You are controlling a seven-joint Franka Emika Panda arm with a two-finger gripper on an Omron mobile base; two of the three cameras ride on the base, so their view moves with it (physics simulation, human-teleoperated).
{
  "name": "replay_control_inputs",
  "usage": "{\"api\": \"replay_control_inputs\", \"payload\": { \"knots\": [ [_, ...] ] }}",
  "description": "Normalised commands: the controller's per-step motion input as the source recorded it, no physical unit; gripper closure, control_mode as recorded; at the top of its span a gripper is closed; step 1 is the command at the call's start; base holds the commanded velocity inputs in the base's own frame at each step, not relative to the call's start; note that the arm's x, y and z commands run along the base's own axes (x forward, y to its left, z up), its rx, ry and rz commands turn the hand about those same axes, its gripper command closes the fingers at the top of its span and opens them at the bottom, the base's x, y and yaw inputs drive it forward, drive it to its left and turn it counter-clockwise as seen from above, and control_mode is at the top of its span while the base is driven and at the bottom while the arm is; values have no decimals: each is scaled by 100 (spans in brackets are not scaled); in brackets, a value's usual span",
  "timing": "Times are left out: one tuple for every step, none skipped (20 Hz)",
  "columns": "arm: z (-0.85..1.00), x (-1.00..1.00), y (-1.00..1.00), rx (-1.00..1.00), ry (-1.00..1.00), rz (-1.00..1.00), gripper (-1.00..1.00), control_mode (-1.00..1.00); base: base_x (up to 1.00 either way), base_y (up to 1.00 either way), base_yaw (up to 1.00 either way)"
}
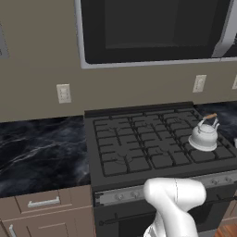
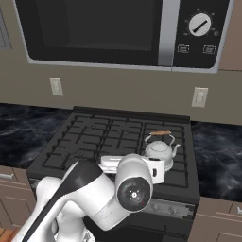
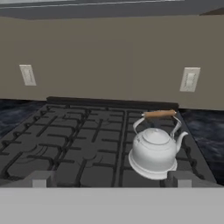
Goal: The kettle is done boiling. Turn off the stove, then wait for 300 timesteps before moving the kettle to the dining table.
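The kettle is small and silver-white, with a tan piece on its arched handle. It stands on the front right grate of the black stove. In the hand view my gripper is open, its fingertips spread wide with nothing between them. It hovers over the stove's front edge, short of the kettle and apart from it. The silver knob strip runs along the stove's front. The dining table is out of view.
A black microwave hangs above the stove. Dark marble worktop flanks the stove on both sides, with brown drawers below. Wall outlets sit on the beige backsplash.
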Motion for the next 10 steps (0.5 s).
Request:
{"api": "replay_control_inputs", "payload": {
  "knots": [
    [-19, -13, -17, 0, -2, 0, -100, -100, 0, 0, 0],
    [-21, -14, -20, 0, -3, 0, -100, -100, 0, 0, 0],
    [-20, -7, -19, 0, -3, 0, -100, -100, 0, 0, 0],
    [-23, -7, -12, 0, -2, 0, -100, -100, 0, 0, 0],
    [-28, -7, -5, 0, -3, 0, -100, -100, 0, 0, 0],
    [-28, -5, -2, 0, -3, 0, -100, -100, 0, 0, 0],
    [-27, -5, -8, 0, -3, 0, -100, -100, 0, 0, 0],
    [-29, -4, -11, 0, -5, 0, -100, -100, 0, 0, 0],
    [-29, -5, -12, 0, -5, 0, -100, -100, 0, 0, 0],
    [-32, -4, -9, 0, -5, 0, -100, -100, 0, 0, 0]
  ]
}}
